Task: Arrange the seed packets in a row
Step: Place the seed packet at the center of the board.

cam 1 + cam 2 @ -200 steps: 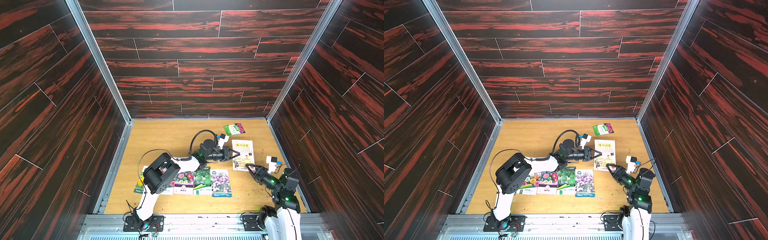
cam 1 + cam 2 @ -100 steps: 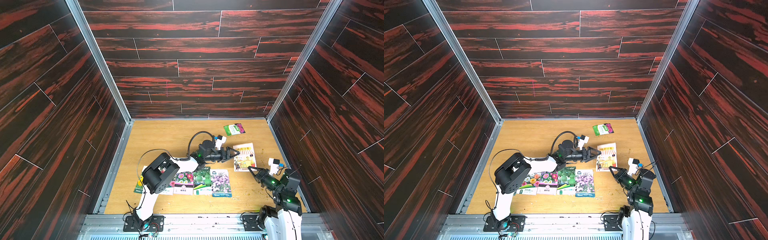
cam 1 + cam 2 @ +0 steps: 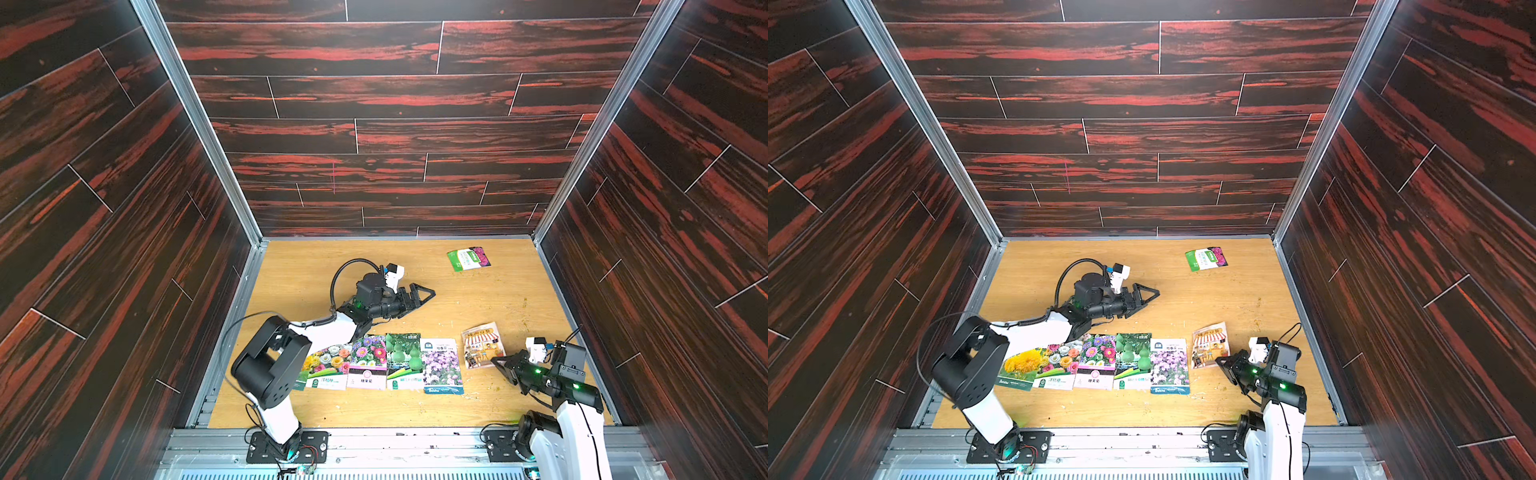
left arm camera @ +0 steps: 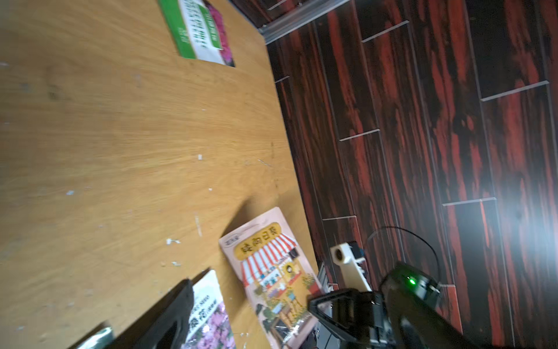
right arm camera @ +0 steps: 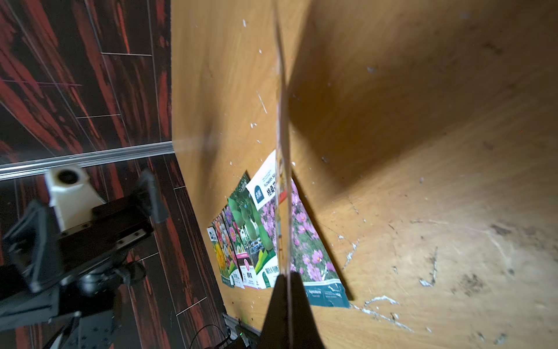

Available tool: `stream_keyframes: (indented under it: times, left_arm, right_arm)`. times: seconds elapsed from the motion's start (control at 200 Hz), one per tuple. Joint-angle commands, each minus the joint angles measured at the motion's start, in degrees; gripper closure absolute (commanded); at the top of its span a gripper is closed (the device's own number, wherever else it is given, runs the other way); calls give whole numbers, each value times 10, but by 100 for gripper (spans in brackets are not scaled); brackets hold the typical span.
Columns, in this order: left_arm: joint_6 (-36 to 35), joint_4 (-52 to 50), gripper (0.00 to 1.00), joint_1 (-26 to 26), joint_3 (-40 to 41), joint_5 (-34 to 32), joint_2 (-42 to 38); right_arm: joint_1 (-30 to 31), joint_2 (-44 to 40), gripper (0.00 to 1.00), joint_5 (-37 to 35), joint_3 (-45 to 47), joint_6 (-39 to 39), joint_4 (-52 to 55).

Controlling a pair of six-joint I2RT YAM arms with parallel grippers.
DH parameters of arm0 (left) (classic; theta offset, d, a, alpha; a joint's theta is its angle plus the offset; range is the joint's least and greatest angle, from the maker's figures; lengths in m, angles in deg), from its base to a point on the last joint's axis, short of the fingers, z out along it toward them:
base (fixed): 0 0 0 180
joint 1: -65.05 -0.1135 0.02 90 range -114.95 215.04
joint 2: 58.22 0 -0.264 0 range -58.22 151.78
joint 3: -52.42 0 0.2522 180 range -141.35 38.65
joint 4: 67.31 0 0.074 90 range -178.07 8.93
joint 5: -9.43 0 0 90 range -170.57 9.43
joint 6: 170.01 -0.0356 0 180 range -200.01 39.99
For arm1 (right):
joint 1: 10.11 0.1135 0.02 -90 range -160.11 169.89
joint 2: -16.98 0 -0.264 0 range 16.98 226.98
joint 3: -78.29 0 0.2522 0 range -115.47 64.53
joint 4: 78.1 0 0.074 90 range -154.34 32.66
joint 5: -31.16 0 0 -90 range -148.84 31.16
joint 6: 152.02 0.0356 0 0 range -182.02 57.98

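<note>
Five of the seed packets are already lying edge to edge in a row: the yellow-flower packet [image 3: 1023, 365], the mixed-flower packet [image 3: 1059, 361], the magenta-flower packet [image 3: 1098, 358], the gourd packet [image 3: 1133, 357] and the purple-flower packet [image 3: 1169, 368]. Two are waiting to join it, so the job is looking roughly two-thirds done. The right gripper [image 3: 497, 363] is pinching the near edge of the orange illustrated packet [image 3: 481, 344], jaws shut on it. That packet is sticking out ahead of the fingertips and appears to be tilting up off the table [image 3: 311, 270], with the purple-flower packet sitting just beside it, on the side toward the left arm. The left gripper [image 3: 422, 296] is hovering with jaws spread wide, holding nothing. The green-and-magenta packet [image 3: 468, 258] is lying flat well ahead of its fingertips, toward the back wall, apart from everything else.
</note>
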Motion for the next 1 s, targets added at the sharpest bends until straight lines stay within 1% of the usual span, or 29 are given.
stream_keyframes:
  times: [0.0,0.195,0.276,0.371,0.431,0.521,0.686,0.902,0.992]
  left_arm:
    - [-18,-6,0,1,10,-2,-18]
    - [-8,14,0,1,20,2,-25]
    - [-7,23,0,1,28,3,-32]
    - [-10,30,0,1,40,0,-45]
    - [-14,29,0,1,43,1,-53]
    - [-20,21,0,0,48,7,-65]
    - [-48,-16,0,0,49,9,-84]
    - [-56,-13,0,1,52,13,-91]
    - [-59,-14,0,0,54,13,-90]
  right_arm:
    - [-2,19,100,4,-16,-21,24]
    - [-2,66,100,2,-19,-25,41]
    - [-2,101,100,-28,-38,-35,61]
    - [-2,127,100,-57,-42,-23,64]
    - [-1,127,100,-84,-45,-15,65]
    - [-2,127,100,-99,-48,-3,64]
    - [-2,133,100,-105,-39,-2,71]
    - [-1,179,100,-97,-39,-13,71]
    - [-1,180,100,-105,-39,-10,73]
